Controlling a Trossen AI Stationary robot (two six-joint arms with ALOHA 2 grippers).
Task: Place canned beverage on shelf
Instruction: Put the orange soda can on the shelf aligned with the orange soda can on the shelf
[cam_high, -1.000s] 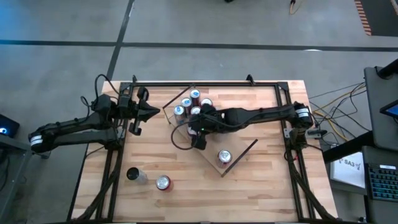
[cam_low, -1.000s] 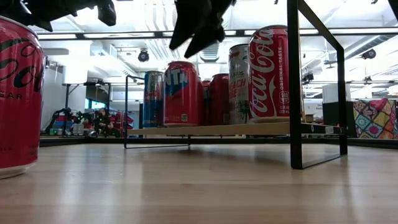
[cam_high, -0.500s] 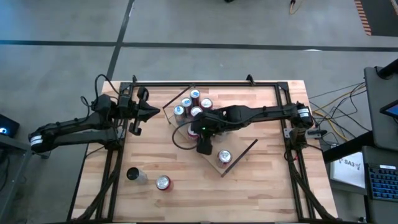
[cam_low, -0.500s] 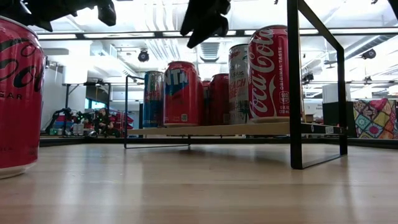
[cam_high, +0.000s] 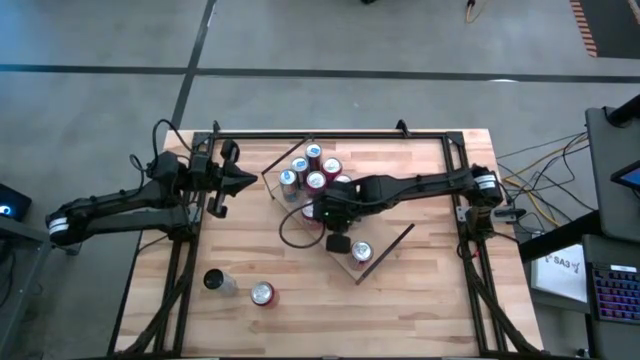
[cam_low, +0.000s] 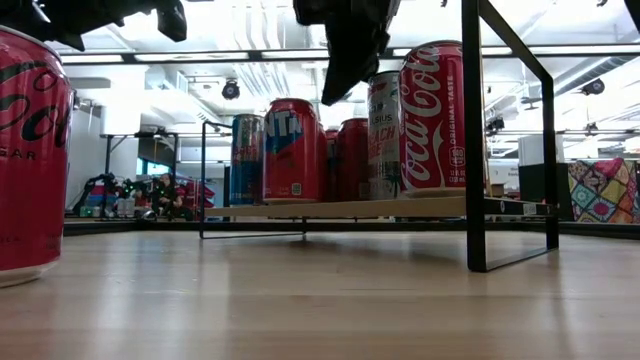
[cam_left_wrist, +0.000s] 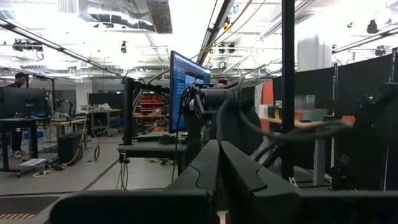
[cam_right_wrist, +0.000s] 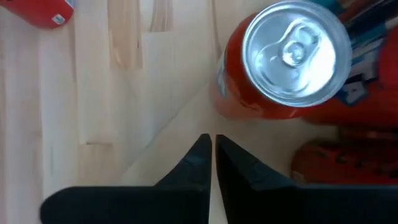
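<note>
Since a second ago the right tool (cam_high: 338, 243) has slid along the shelf (cam_high: 385, 248) toward the lone can (cam_high: 361, 252) and pressed its fingers together, empty. Left tool (cam_high: 244, 180), also pinched together, waits over the plank bench (cam_high: 250, 240) edge. Grey concrete floor surrounds it. Cans read Coca-Cola (cam_low: 433, 118) and Fanta (cam_low: 291, 150).

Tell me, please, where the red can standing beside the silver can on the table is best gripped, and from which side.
Probably grip the red can across the middle of its round wall, fingers on opposite sides. It stands upright, lid up, so come down from above, or level from the side away from the silver can close beside it.
</note>
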